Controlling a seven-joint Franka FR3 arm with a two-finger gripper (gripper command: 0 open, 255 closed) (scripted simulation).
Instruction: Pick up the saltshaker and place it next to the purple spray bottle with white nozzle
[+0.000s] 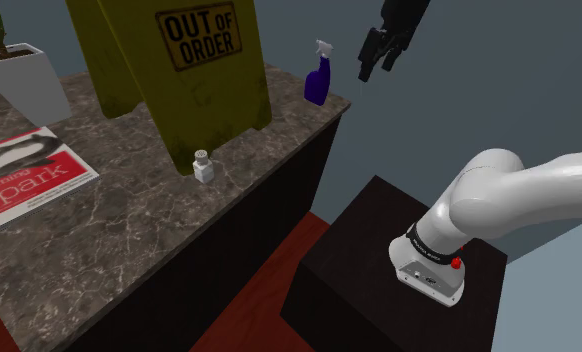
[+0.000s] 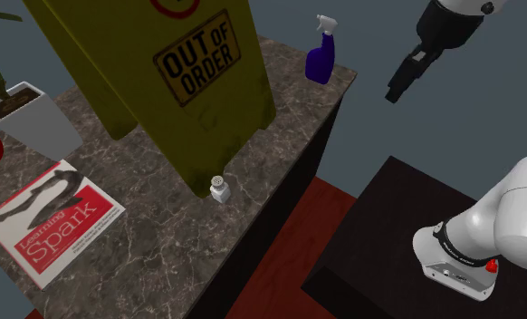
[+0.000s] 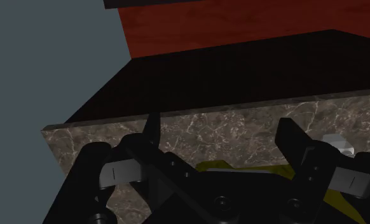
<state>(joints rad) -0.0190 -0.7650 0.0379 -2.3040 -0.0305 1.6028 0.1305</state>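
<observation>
A small white saltshaker (image 1: 203, 166) (image 2: 219, 189) with a grey cap stands upright on the marbled counter (image 1: 129, 215), just in front of the yellow sign's foot. The purple spray bottle (image 1: 319, 76) (image 2: 321, 57) with a white nozzle stands at the counter's far corner. My black gripper (image 1: 374, 68) (image 2: 397, 91) hangs in the air beyond the counter's edge, to the right of the bottle in the shoulder view and far from the shaker. In the wrist view the gripper (image 3: 220, 127) is open with nothing between its fingers. A small pale object (image 3: 337, 145) shows past one finger.
A tall yellow "OUT OF ORDER" sign (image 1: 179, 70) (image 2: 162, 82) stands between shaker and bottle. A red magazine (image 1: 19, 178) (image 2: 55, 219) and a white planter (image 1: 27, 82) (image 2: 28, 125) sit at the counter's left in the shoulder view. The dark stand (image 1: 399, 270) is beside the counter.
</observation>
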